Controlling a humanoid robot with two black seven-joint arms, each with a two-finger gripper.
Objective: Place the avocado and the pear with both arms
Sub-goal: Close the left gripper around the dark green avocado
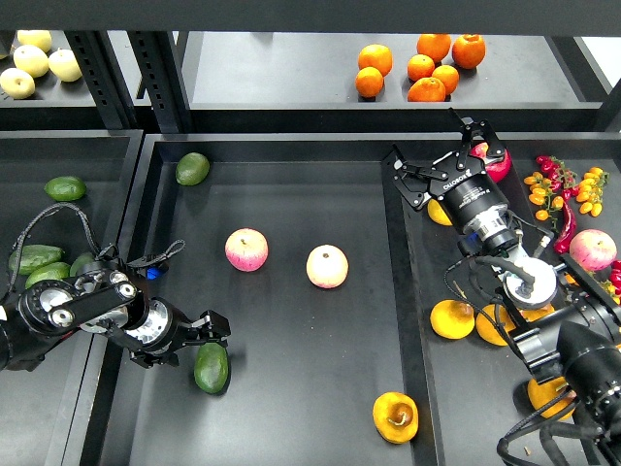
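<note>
The dark green glossy oval avocado (212, 368) lies at seven o'clock, touched by the left gripper (215, 331); whether its fingers grip cannot be told. The orange-yellow roundish pear (396, 416) lies at five o'clock. The right gripper (441, 163) is spread empty at two o'clock. The avocado may roll if nudged.

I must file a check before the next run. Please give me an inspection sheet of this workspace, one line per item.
Surface: dark middle tray, partly bare.
Job's things: avocado at the left tool's tips; pear lying free, front right of the tray.
Clutter: two apples mid-tray; lighter avocado at back left corner.
Grippers: left tool around avocado's top; right tool open, empty, over the right bin.
Cables: black loops along both arms.
Surroundings: oranges on rear shelf; green fruit in left bin.
</note>
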